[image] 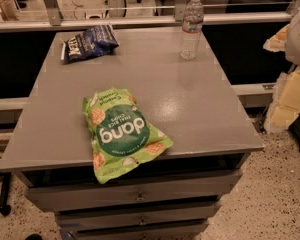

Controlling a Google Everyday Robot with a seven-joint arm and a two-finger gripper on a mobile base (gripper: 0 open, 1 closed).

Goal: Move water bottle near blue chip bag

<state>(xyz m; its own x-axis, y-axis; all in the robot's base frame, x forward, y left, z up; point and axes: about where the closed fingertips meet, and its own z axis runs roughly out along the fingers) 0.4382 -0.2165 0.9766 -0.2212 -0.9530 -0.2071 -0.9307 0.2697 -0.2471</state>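
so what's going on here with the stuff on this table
Nothing is being handled yet. The water bottle stands upright at the far right of the grey table, and the blue chip bag lies at the far left, apart from it. A green dang bag overhangs the near edge. The gripper is partly in view.
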